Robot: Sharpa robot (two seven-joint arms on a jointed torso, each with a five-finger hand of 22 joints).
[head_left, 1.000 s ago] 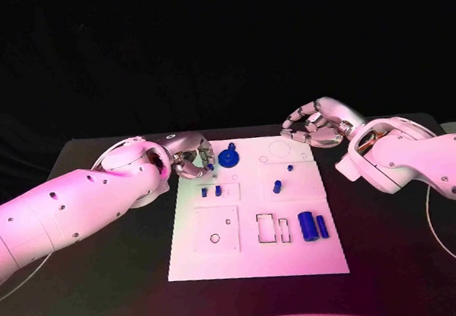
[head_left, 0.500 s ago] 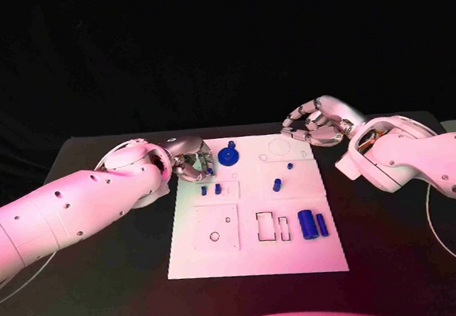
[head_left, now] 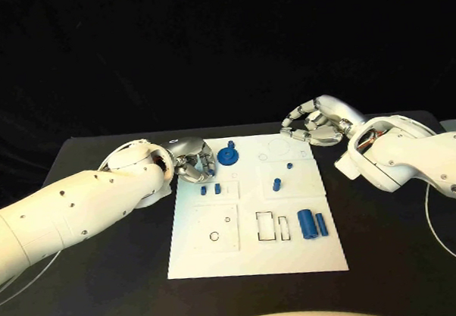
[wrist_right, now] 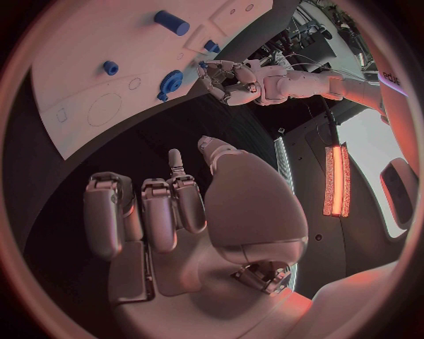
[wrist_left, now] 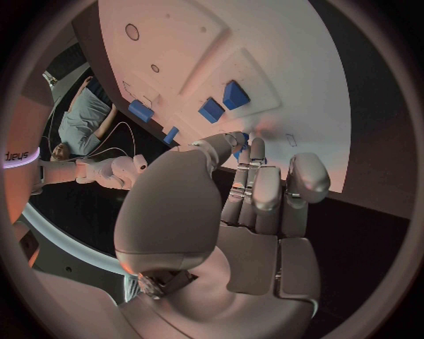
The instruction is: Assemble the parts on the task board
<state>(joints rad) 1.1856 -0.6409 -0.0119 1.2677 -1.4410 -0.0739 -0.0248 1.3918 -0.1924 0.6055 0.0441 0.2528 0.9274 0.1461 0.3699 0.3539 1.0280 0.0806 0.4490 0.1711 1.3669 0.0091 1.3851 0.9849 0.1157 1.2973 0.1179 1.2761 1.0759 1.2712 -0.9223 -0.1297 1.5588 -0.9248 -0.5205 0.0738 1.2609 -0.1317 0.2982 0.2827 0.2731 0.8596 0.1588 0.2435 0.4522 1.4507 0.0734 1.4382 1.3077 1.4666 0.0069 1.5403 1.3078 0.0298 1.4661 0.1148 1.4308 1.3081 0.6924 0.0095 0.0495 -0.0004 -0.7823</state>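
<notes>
Your left hand [head_left: 193, 163] sits at the far left edge of the board [head_left: 211, 255], fingers curled in toward the palm; from the left wrist view [wrist_left: 232, 212] the fingertips close near a blue piece, but you cannot tell whether they actually grip it. Just beside that hand, toward the board's middle, stands the round blue gear [head_left: 228, 156]. Nearer you from the hand lie two small blue blocks [head_left: 211, 189] side by side.

Your right hand [head_left: 314, 124] hovers off the board's far right corner, fingers curled in with nothing in them [wrist_right: 168, 212], apart from the board.

On the board's middle lies a small blue peg [head_left: 277, 185], with a tiny blue piece [head_left: 290, 167] just beyond it. Toward the near right, two blue cylinders [head_left: 312, 224] lie side by side next to outlined rectangular slots [head_left: 273, 227]. A round hole [head_left: 214, 238] sits in the near left panel.
</notes>
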